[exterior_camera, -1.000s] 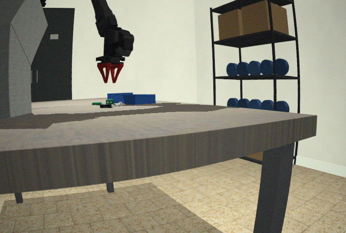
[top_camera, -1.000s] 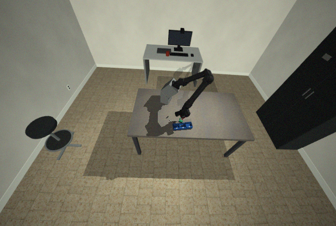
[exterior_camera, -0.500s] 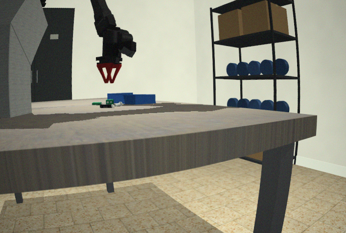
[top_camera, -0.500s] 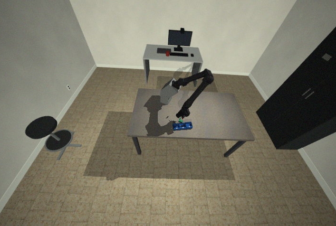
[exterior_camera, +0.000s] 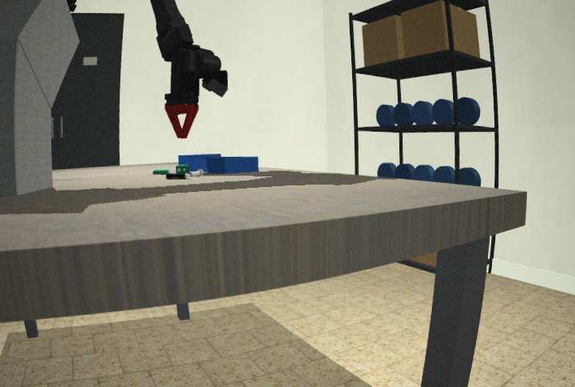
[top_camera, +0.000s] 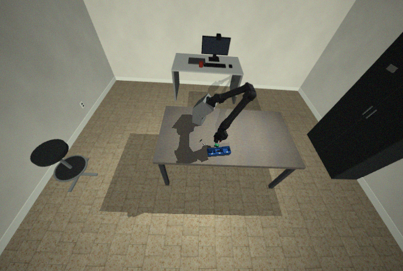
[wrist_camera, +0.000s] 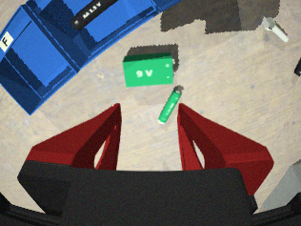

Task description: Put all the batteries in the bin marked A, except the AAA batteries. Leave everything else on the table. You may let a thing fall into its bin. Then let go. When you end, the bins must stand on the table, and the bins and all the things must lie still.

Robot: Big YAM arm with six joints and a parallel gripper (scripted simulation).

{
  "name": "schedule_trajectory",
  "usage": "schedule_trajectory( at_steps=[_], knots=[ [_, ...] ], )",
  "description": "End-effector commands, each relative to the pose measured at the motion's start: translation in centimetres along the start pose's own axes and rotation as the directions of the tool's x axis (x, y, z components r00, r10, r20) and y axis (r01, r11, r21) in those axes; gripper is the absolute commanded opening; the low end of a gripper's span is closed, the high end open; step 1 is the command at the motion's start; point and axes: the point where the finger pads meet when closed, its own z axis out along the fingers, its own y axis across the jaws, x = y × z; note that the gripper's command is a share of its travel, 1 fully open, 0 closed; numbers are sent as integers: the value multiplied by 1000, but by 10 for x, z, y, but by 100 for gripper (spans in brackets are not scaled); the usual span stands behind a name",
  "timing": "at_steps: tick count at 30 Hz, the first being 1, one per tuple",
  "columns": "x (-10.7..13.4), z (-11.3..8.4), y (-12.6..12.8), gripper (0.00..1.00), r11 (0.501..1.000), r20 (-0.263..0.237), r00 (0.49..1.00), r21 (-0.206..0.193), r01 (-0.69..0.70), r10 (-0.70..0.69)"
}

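Observation:
My gripper (wrist_camera: 149, 111) (top_camera: 218, 140) (exterior_camera: 181, 134) is open and empty, hanging well above the table (top_camera: 256, 137) (exterior_camera: 251, 205). Below it, just ahead of the fingertips, lies a green 9V block battery (wrist_camera: 149, 71) (top_camera: 217, 145) (exterior_camera: 181, 169). A small green cylindrical battery (wrist_camera: 170, 105) (exterior_camera: 161, 171) lies beside it, close to my right finger in the wrist view. The blue bin marked A (top_camera: 219, 151) (exterior_camera: 219, 163) holds a black cylindrical battery (wrist_camera: 96, 7). A blue compartment marked F (wrist_camera: 28, 66) adjoins it.
A pale grey cylinder (wrist_camera: 274, 28) (exterior_camera: 196, 173) lies on the table to the right, and a dark item (exterior_camera: 174, 176) lies near it. The grey robot base (top_camera: 202, 110) (exterior_camera: 19, 91) stands at the back of the table.

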Motion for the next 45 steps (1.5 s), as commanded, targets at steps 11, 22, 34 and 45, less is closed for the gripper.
schedule_trajectory(
  at_steps=[11, 22, 34, 45],
  knots=[
    [1, 0, 2, 41, 922, 4, 922, -3, 387, -387],
    [0, 0, 3, 41, 781, 5, 781, -1, 625, -625],
    [-3, 1, 6, 41, 569, 6, 569, -1, 822, -822],
    [-2, 2, 5, 41, 331, 8, 331, 0, 944, -944]
  ],
)
